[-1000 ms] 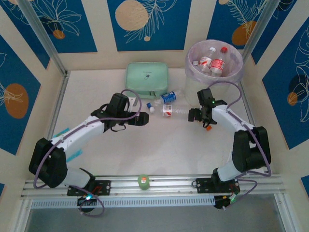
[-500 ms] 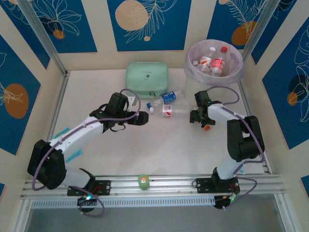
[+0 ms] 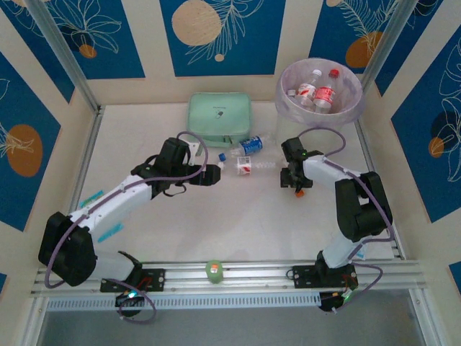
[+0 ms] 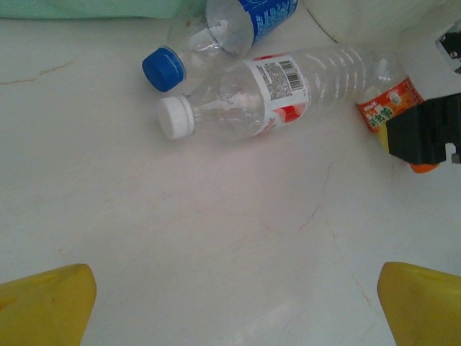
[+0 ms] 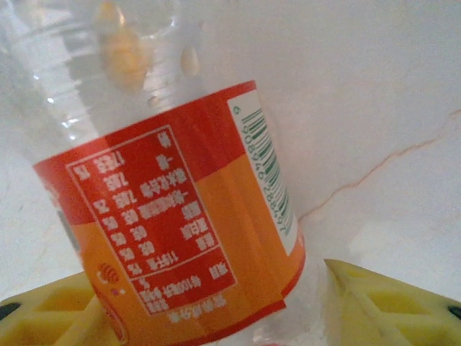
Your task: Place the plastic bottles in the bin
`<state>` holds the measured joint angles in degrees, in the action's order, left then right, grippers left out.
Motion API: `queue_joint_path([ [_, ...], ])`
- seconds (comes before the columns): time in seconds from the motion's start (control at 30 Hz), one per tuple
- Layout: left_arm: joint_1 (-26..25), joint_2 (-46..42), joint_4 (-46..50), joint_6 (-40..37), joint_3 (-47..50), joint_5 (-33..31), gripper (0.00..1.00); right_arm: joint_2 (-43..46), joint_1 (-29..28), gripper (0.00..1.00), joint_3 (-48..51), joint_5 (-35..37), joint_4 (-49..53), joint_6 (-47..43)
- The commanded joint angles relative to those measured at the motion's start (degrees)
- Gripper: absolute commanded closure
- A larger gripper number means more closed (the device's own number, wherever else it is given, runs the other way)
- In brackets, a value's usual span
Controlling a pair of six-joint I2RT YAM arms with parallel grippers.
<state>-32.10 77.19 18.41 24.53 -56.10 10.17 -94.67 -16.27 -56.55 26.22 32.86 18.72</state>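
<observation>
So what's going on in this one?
Some bottles are already in the bin. The right gripper has its fingers either side of an orange-label bottle lying on the table; whether it grips yet is unclear. The left gripper is open, facing a white-cap bottle and a blue-cap bottle lying side by side.

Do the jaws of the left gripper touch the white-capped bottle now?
Apart. In the left wrist view, a wide strip of bare table lies between the yellow jaws of the left gripper and the white-capped bottle.
</observation>
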Motion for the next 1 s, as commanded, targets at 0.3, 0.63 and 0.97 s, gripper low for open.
queue_joint_path([
  [0.3, 0.25, 1.39, -0.57, -0.73, -1.04, -0.93, 0.0, 15.88, -4.65, 0.54, -8.14, -8.5, 21.0, 2.73],
  [0.63, 0.24, 4.19, -1.91, 0.27, -2.27, -0.98, 0.0, 23.04, -5.76, 0.67, -28.23, -18.64, 25.5, 4.05],
  [0.97, 0.25, 0.42, 0.59, -0.3, -0.3, -2.92, 0.0, 10.24, 10.94, 0.83, -55.26, -13.56, 24.63, 3.61],
])
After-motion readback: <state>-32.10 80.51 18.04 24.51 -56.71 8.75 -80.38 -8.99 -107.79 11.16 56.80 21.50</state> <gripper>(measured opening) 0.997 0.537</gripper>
